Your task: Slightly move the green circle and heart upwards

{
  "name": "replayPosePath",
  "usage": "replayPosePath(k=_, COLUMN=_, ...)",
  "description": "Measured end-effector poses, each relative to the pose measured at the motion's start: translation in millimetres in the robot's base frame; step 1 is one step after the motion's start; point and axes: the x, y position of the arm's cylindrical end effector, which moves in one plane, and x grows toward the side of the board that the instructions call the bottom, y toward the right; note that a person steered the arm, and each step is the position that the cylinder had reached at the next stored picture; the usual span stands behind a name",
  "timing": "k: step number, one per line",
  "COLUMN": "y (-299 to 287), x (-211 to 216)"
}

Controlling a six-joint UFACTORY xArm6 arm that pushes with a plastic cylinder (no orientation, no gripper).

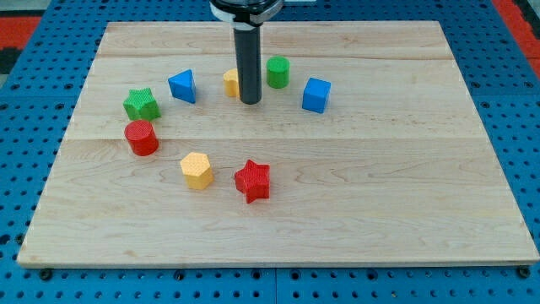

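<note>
The green circle [278, 72] stands near the view's top centre of the wooden board [354, 194]. The yellow heart [230, 82] lies just left of it, partly hidden behind my rod. My tip [250, 101] rests on the board between the two, slightly below them, close to the heart's right edge and apart from the green circle.
A blue triangular block [183, 85] and a green star [141, 104] lie to the left, a red cylinder [142, 138] below the star. A blue cube [316, 95] lies right of the circle. A yellow hexagon [197, 170] and a red star [252, 180] lie lower centre.
</note>
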Motion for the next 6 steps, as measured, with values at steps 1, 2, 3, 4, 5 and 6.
replayPosePath(k=1, y=-11.1, x=0.0)
replayPosePath(k=2, y=-20.0, x=0.0)
replayPosePath(k=3, y=-24.1, x=0.0)
replayPosePath(k=4, y=-24.2, x=0.0)
replayPosePath(k=5, y=-24.2, x=0.0)
replayPosePath(k=6, y=-29.2, x=0.6)
